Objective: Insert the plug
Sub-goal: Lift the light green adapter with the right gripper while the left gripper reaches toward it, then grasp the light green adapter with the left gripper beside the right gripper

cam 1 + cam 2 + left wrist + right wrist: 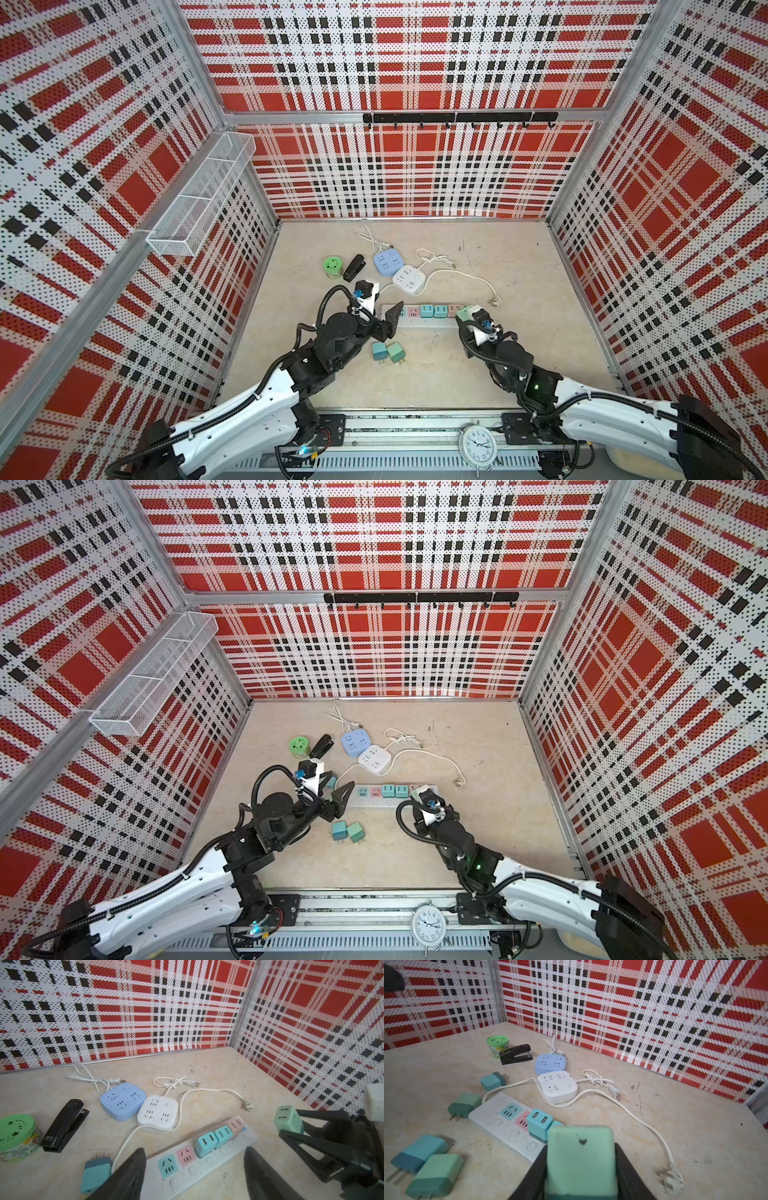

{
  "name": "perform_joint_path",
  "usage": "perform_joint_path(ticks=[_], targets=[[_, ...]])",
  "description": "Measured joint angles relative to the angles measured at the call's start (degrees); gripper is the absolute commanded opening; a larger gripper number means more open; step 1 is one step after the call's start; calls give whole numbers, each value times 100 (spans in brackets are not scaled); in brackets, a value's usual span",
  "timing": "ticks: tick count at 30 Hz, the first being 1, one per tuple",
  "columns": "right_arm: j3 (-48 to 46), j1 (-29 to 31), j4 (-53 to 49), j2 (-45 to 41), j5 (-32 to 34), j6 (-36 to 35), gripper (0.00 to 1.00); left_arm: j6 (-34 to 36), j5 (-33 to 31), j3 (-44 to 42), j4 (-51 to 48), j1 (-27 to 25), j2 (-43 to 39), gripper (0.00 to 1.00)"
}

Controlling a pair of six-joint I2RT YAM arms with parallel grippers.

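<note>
A long white power strip (415, 323) (372, 803) lies across the middle of the table, with teal and pink adapters (204, 1145) plugged into its right half. My right gripper (580, 1148) is shut on a mint-green plug (580, 1159) (466, 312), which hangs over the strip's right end; its prongs are hidden. In the left wrist view the green plug (287, 1119) sits clear of the strip (226, 1150). My left gripper (194, 1150) (392, 322) is open, with one finger on each side of the strip's left end, where a teal and a pink socket lie bare.
Two loose adapters (387, 353) lie in front of the strip, and two others (464, 1104) (493, 1081) near its left end. Behind it are a blue socket cube (388, 262), a white one (409, 279), cords, a stapler (354, 268) and a green tin (332, 266).
</note>
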Motion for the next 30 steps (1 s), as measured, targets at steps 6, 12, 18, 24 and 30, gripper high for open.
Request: perform_joint_path(ticks=[6,12,18,24,30], targets=[[-769,-4,898,-271,-804,-848,5,286,562,275,46,-232,664,70],[-769,-9,1401,-549,-1185,-1211,4,623,1121,592,63,-570,1394,70],[-767,-9,1718,-107,-1276,-1346,1,833,1458,820,92,-874,1858,70],[-767,-9,2011,291,-1429,-1458,0,828,1943,914,105,-892,1993,70],[-767,-9,2046,92,-1797,-1469,0,730,2345,1130,127,-874,2302,69]])
